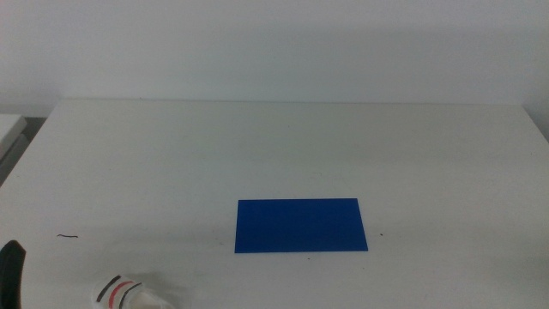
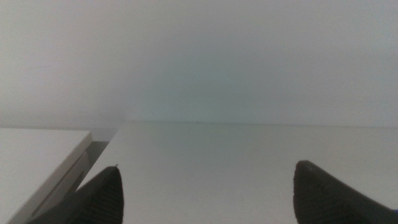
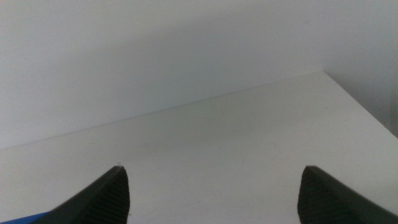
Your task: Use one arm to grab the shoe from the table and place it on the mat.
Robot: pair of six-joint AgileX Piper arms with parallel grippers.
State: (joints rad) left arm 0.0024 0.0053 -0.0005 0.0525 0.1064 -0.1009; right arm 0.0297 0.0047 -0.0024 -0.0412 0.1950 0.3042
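White wall fills the background behind a wide plain white rectangular tabletop [image 1: 283,146], whose far edge runs straight across the middle view. On that tabletop lies a thin flat deep-blue rectangular mat [image 1: 300,226], set a little right of centre and toward the near side, lying flat with its long sides parallel to the table's near edge. At the bottom-left of the middle view, cut off by the picture's edge, sits a small white sandal-like shoe [image 1: 124,293] with a dark strap and a red-orange strap visible across it; it rests on the table well apart from the mat, to the mat's left and nearer the camera. Just left of the shoe, at the picture's edge, a dark part of the left arm [image 1: 12,273] shows, not touching the shoe. A tiny dark mark [image 1: 67,235] lies on the bare surface beyond it. In the left wrist view the left gripper [image 2: 208,190] has its two dark jaws spread wide with nothing between them, facing the table's far edge and wall. In the right wrist view the right gripper [image 3: 214,190] likewise stands wide and holds nothing, with a sliver of the mat [image 3: 28,219] at the corner
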